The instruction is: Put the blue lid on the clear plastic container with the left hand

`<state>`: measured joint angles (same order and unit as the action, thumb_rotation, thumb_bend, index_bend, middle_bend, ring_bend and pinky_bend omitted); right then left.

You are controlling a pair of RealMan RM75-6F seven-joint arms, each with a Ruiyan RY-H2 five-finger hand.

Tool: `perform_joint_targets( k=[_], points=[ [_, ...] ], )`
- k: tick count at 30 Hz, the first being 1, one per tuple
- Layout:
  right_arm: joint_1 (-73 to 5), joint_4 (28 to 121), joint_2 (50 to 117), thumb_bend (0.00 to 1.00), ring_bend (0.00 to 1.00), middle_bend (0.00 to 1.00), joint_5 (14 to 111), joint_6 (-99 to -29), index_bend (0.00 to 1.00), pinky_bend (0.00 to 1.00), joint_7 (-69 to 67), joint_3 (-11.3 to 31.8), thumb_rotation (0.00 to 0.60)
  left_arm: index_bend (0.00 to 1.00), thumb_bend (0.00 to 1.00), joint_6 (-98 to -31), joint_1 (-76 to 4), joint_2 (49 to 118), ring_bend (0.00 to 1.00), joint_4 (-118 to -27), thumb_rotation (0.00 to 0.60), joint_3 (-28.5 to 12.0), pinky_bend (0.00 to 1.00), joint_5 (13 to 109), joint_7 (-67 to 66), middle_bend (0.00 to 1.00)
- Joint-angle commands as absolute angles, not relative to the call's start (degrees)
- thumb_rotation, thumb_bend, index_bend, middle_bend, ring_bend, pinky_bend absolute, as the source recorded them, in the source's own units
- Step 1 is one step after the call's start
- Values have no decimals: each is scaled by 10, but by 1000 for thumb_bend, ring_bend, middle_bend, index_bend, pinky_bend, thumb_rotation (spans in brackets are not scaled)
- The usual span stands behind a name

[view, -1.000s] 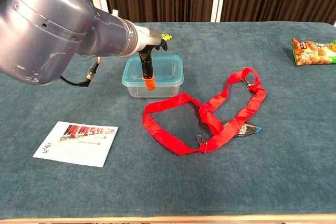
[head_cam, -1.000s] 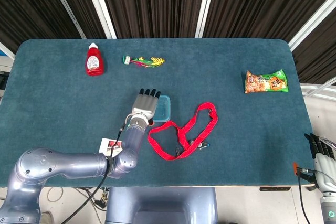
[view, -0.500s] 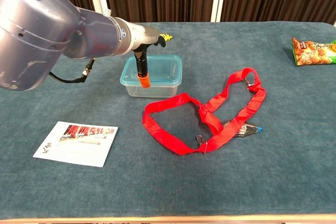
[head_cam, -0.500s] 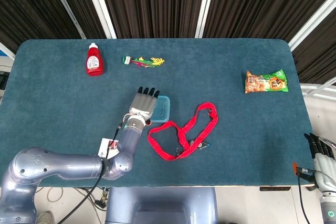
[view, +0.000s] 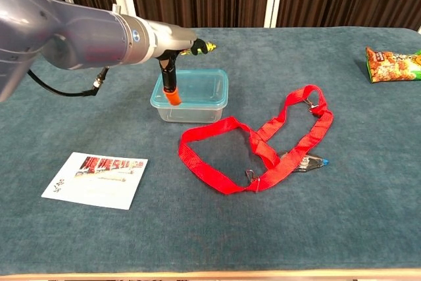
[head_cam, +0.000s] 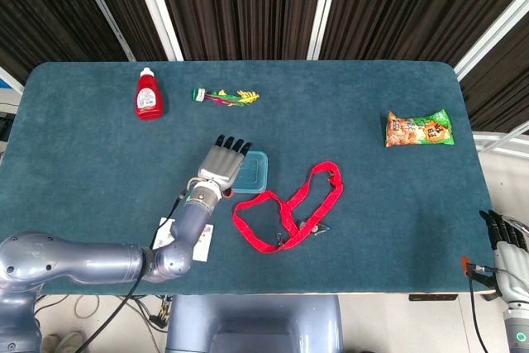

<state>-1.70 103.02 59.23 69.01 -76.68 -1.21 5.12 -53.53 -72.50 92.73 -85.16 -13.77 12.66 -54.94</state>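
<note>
Glossy grey-blue left arm (view: 59, 37) trailing a black cable, silver left hand (head_cam: 220, 166) with black-tipped fingers (head_cam: 234, 146).

The head view looks steeply down on the whole bench (head_cam: 99, 146) from high at its near edge. The chest view sits low and close, facing across it. Both share the container (head_cam: 252, 171) (view: 194, 93) and red strap (head_cam: 289, 208) (view: 263, 143).

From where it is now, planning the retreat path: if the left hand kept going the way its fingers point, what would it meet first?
The left hand points toward the table's far edge. Beyond its fingers lies bare cloth, then probably the bundle of colourful sticks, though height above the table is unclear.
</note>
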Motion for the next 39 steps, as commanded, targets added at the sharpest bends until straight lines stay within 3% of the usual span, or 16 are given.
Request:
perform_joint_targets(
  k=[1,12,17,20,26,39],
  points=[
    [-17,1031,591,393,23,38,688,-765,56,0,-11,51,600,27,190,-486,-711,901,0,-854,600,-127,0,188,-513,86],
    [-17,1031,595,393,23,38,678,-767,56,0,-2,53,600,181,314,-367,-679,865,19,-809,600,-127,0,334,-373,197],
    [-16,1032,596,392,23,38,673,-768,57,0,-1,55,600,343,361,-359,-678,877,78,-780,600,-127,21,383,-336,308],
    [-16,1032,596,393,23,38,671,-768,57,0,-2,56,600,389,371,-360,-676,890,109,-762,600,-126,33,408,-314,356],
    [-16,1034,595,393,23,38,669,-765,57,0,-3,55,600,444,379,-368,-675,913,151,-736,600,-129,56,450,-274,424],
    [-16,1037,593,393,23,38,663,-762,56,0,-4,56,600,446,379,-372,-698,962,152,-671,600,-130,54,456,-257,432]
  ],
)
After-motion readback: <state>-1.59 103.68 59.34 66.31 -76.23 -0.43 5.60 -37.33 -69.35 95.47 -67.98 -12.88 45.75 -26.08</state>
